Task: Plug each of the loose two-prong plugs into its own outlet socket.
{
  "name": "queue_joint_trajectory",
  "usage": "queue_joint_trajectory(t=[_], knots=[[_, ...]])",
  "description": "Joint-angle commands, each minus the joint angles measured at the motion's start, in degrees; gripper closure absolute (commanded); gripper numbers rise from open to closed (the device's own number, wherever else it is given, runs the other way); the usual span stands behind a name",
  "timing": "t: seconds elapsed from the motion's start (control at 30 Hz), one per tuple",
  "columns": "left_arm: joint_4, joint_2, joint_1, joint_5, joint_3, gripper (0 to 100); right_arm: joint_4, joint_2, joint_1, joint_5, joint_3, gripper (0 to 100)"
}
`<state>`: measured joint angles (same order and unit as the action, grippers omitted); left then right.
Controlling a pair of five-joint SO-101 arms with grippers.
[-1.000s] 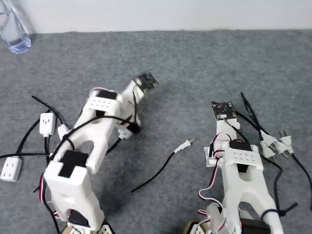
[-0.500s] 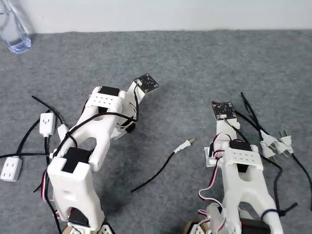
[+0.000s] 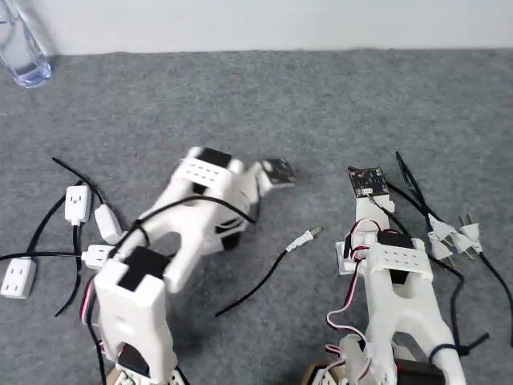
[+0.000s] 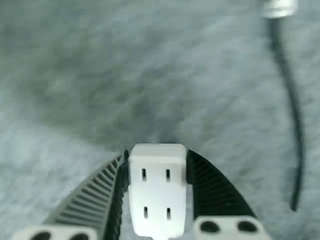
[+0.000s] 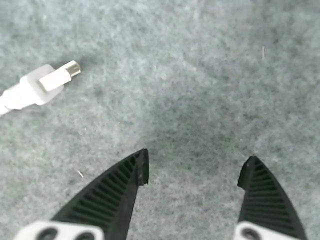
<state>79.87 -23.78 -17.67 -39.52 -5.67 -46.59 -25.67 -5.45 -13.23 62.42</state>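
My left gripper (image 4: 157,156) is shut on a white outlet socket (image 4: 156,192), slotted face up between the jaws. Past it lies a white two-prong plug (image 4: 280,7) on a black cable (image 4: 292,125). The high view places that plug (image 3: 303,237) mid-table, between the left arm (image 3: 200,216) and the right arm (image 3: 397,281). My right gripper (image 5: 195,167) stands open just above the carpet, with the same plug (image 5: 42,85) off to one side. Three more loose plugs (image 3: 449,237) lie at the right.
Other white sockets on black cords lie at the left: one (image 3: 77,202), one (image 3: 18,278) near the edge, and two small ones (image 3: 103,237). A clear bottle (image 3: 24,48) stands at the back left. Grey carpet (image 3: 321,104) covers the table.
The left arm has swung to the right, toward the mid-table plug, carrying the socket. The right arm has not moved.
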Motion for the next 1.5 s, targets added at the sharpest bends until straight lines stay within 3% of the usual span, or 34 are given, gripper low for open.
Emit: queue_joint_trajectory(t=[0.0, 0.37, 0.47, 0.7, 0.93, 1.27, 1.47], knots=[[2.2, 1.1, -7.5, -1.0, 1.1, 99, 0.7, -1.1, 0.3, -0.6, 0.1, 70.3], [1.6, 1.0, -19.0, -0.6, 1.3, 99, 0.6, -1.6, -0.2, -0.6, 0.1, 70.3], [-0.9, 1.0, -21.0, 2.4, 1.0, 99, 0.6, -1.6, -1.3, -0.4, 0.1, 70.3], [-2.7, 1.1, -21.1, 2.5, 1.2, 98, -0.4, -1.7, -2.1, -2.2, 0.1, 70.3], [-3.2, 4.8, -20.1, 6.0, 1.0, 77, 0.8, -6.9, -3.4, -2.0, 2.8, 70.3], [-2.0, 15.4, -17.1, 6.6, -2.0, 77, 3.6, -26.0, -2.9, -2.5, 13.7, 70.3], [6.6, 23.8, -14.2, 12.7, 3.8, 77, 3.7, -27.7, -2.0, -2.3, 14.6, 70.3]])
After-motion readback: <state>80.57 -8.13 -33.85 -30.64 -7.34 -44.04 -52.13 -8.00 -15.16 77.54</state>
